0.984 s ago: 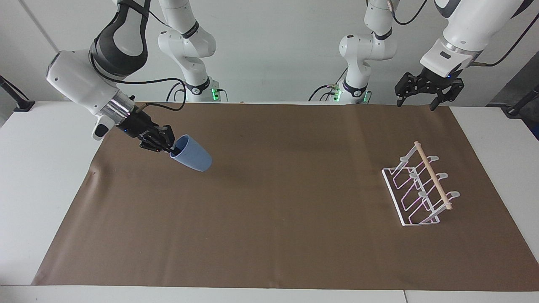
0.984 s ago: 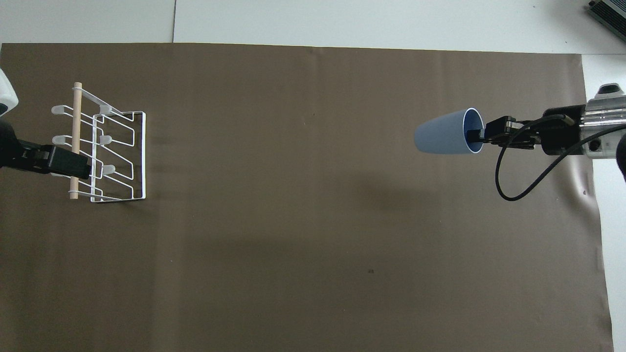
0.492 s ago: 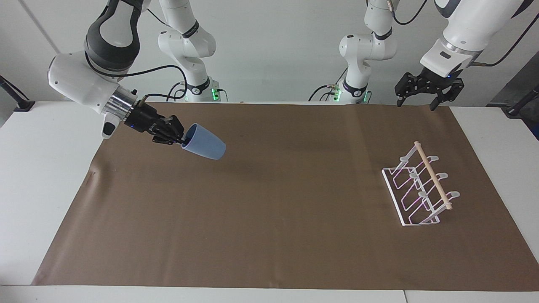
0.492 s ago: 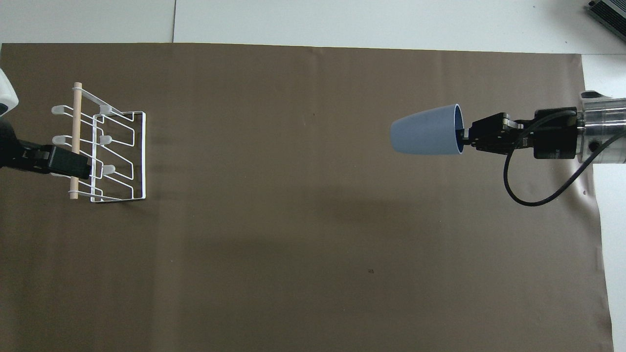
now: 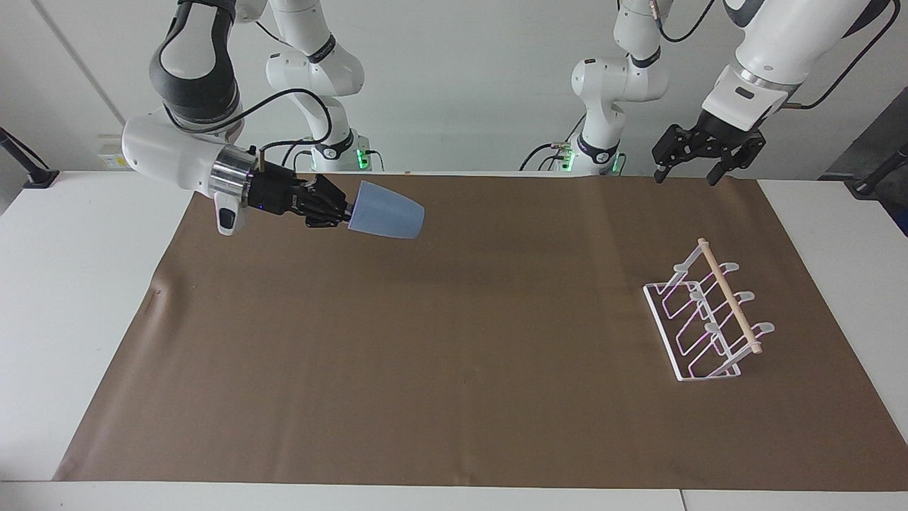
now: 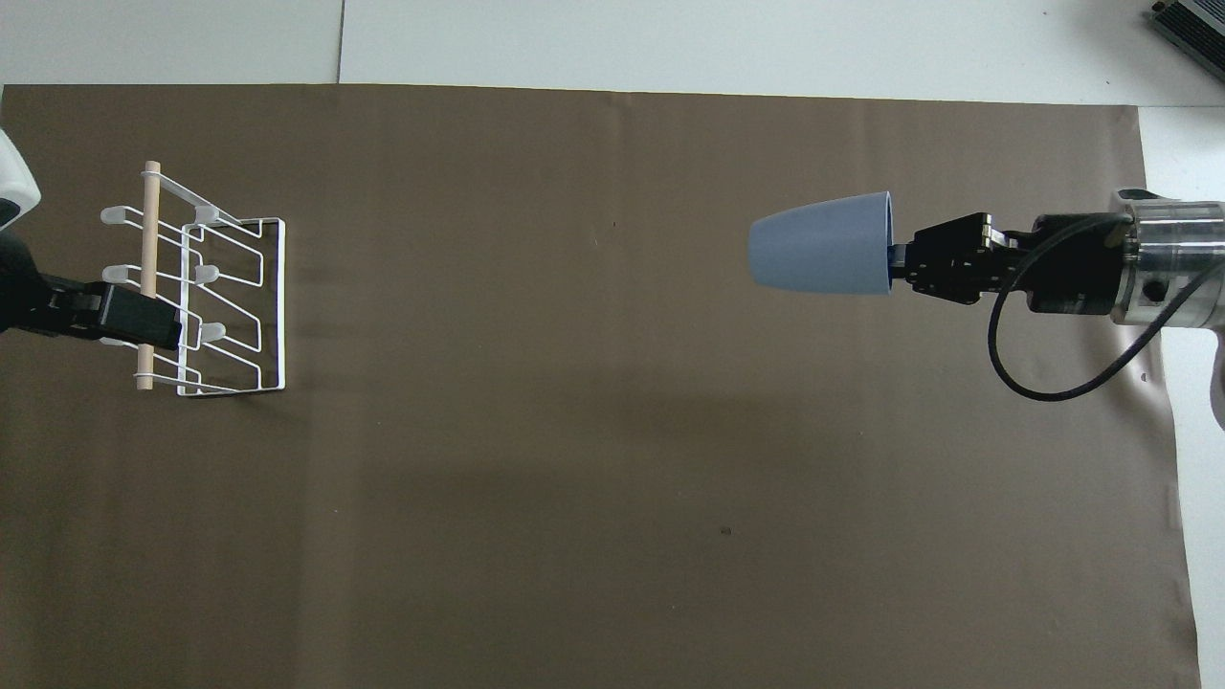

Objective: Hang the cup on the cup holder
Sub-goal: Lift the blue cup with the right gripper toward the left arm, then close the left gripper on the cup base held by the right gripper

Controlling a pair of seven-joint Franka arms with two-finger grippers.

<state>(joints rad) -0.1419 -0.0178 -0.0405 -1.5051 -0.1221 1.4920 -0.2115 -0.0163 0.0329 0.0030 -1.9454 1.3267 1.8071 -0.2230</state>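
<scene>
The light-blue cup [image 5: 386, 218] lies on its side in the air, held at its rim by my right gripper [image 5: 347, 213], which is shut on it over the right arm's end of the brown mat. In the overhead view the cup [image 6: 818, 256] points its base toward the cup holder, with the right gripper [image 6: 895, 268] at its mouth. The white wire cup holder [image 5: 709, 312] with its wooden dowel [image 5: 729, 296] stands on the mat at the left arm's end. My left gripper [image 5: 684, 174] hangs open and empty, high above the left arm's end of the mat. From overhead it [image 6: 105, 321] overlaps the holder [image 6: 234, 306].
A brown paper mat [image 5: 454, 341] covers most of the white table [image 5: 78, 298]. A black cable [image 6: 1043, 373] loops from the right wrist. A dark device [image 6: 1191, 19] sits at the table's corner farthest from the robots.
My right gripper has lifted the cup higher, levelled it to horizontal and carried it toward the left arm's end. The left gripper has shifted slightly.
</scene>
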